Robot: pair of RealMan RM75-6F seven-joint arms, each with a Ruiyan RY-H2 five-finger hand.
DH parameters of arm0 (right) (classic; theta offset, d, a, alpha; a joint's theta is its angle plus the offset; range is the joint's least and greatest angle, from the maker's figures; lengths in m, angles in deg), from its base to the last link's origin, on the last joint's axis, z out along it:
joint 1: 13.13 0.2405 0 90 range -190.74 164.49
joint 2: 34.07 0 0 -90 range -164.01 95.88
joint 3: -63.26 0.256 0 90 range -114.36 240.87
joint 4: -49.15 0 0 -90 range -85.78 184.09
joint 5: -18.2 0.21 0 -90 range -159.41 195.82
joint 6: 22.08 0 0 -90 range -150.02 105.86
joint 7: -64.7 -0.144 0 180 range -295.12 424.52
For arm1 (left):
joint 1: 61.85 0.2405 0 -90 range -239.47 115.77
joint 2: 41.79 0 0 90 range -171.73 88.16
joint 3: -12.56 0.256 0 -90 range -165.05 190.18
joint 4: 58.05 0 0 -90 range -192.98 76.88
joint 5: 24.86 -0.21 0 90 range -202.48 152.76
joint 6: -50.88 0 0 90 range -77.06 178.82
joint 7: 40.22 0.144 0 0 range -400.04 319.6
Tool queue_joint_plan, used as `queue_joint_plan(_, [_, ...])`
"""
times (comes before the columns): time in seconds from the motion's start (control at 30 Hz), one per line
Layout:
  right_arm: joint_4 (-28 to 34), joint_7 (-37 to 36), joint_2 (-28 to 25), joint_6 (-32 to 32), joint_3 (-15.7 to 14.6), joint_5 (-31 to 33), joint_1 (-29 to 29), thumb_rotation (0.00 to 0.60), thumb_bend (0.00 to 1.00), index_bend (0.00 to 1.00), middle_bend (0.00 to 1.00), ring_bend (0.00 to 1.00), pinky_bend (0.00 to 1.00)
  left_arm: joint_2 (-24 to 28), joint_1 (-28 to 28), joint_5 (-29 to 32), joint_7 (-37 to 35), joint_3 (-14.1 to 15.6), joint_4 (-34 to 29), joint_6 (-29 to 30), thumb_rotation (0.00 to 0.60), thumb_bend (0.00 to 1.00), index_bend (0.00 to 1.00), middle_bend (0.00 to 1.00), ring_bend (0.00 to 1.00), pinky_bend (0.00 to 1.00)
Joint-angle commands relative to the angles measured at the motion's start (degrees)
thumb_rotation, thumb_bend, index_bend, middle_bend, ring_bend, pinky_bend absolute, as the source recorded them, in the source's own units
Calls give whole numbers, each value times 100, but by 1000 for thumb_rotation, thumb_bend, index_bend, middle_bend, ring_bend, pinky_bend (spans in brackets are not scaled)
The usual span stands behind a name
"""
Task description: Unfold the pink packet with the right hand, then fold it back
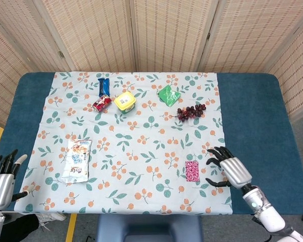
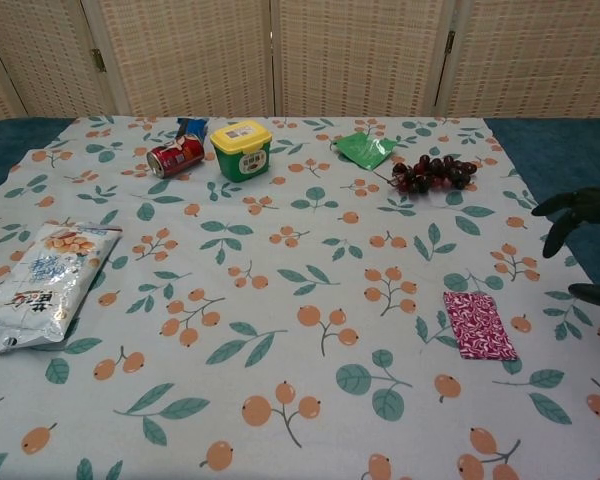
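On the table (image 1: 252, 111), deep blue soft-looking cover, with a pale cloth (image 1: 141, 151) over the middle, printed with orange berries and green leaves. Landmark: the yellow tub (image 1: 125, 101), squarish with a green base and a label on its lid, at the far side of the cloth.

Just left of the tub: a red can (image 1: 101, 103) on its side, shiny metal, and behind it a long blue wrapper (image 1: 103, 86). Right of the tub: a flat glossy green packet (image 1: 168, 95), lying at an angle; further right a dark purple grape bunch (image 1: 191, 111), round and clustered. Well nearer and to the left of the tub: a white crinkled snack bag (image 1: 77, 160), glossy plastic with printed pictures, lying flat.

Pink packet (image 1: 192, 171): well nearer than the tub and to its right, close to the near right corner of the cloth. Flat, small rectangle, magenta with fine white speckled pattern. Lies flat, edges neat, appears folded.

Right hand (image 1: 227, 168): silver back, dark fingers (image 2: 565, 205) spread and slightly curled, holding nothing. Sits just right of the pink packet, not touching it.

Left hand (image 1: 1, 176): far left of the tub, at the near left table corner, fingers up and apart, holding nothing.
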Motion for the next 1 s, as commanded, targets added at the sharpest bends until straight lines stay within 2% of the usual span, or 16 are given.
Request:
queue_joint_plan(0.03, [-87,68,155,-173,-106,-90,122,231,254,368,140,0,0,2,-6,-8,7,-3,-10,-6,600,215,187,58,114,0])
queue_joint_plan(0.4, [-451,361,548,-622,-438,-201,369,224,244,371,125,0,0,17,-21,-6,45,9,-71,-67,600,215,191,59,117,0])
queue_joint_plan(1.0, [-893,807,935,-595,-482,-149,517,220,244,371,125,0,0,33,4,-31,-18,30,-68,-61,600,216,197,60,124,0])
